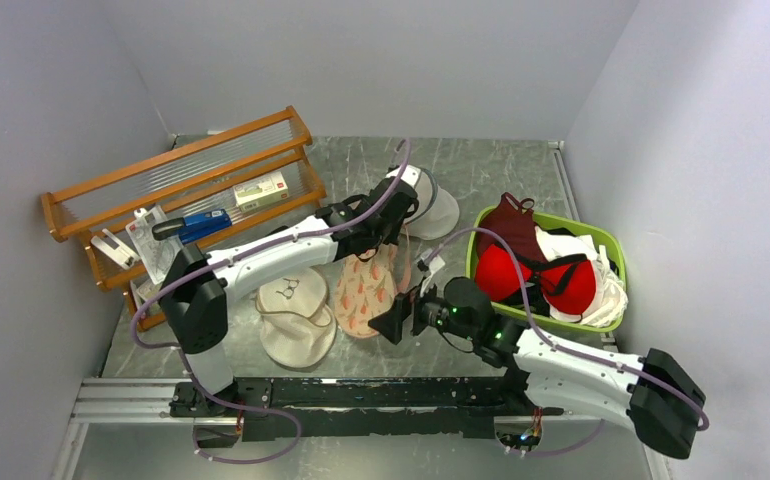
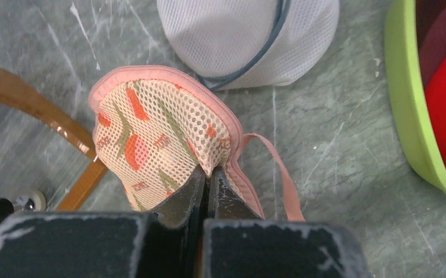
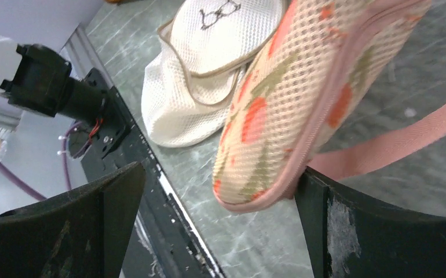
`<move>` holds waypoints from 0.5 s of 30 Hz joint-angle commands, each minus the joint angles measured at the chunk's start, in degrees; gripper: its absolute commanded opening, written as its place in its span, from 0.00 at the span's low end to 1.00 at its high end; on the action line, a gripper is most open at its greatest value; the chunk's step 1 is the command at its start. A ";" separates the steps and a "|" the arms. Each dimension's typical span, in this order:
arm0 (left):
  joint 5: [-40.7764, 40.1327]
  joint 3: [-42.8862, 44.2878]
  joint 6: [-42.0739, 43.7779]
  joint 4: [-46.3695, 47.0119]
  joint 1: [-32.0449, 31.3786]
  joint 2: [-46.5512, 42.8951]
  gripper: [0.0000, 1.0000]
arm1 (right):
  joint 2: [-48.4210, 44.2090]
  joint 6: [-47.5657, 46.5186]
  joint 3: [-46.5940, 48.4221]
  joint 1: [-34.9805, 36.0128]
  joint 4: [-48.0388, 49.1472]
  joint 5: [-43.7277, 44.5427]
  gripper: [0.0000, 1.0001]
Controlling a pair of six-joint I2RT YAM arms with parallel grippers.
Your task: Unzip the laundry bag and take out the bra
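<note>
Okay, my left claw (image 2: 208, 174) is clenched on the pink zipper rim (image 2: 232, 124) of the laundry bag (image 2: 151, 133), at its far end, right beside the loop handle (image 2: 278, 174). The bag hangs above the surface (image 1: 481, 170), between the cream mesh bag (image 1: 294, 310) on the left and the green basket (image 1: 472, 250) on the right. The white mesh pouch (image 2: 238, 40) sits just past its far end. My right claw (image 3: 215, 174) is released, fingers spread wide either side of the bag's near end. I can't tell if they touch it.
</note>
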 commanded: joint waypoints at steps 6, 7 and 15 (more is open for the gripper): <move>-5.04 3.19 -7.04 -4.83 -0.22 0.15 0.07 | 5.39 12.89 -4.92 5.79 9.05 12.27 0.95; -4.94 3.25 -7.49 -5.02 -0.12 0.15 0.07 | 7.22 14.06 -5.24 6.27 11.07 12.23 0.92; 1.97 3.97 -7.33 -4.43 0.27 0.16 0.14 | 14.47 17.76 -4.36 7.36 20.83 12.00 0.51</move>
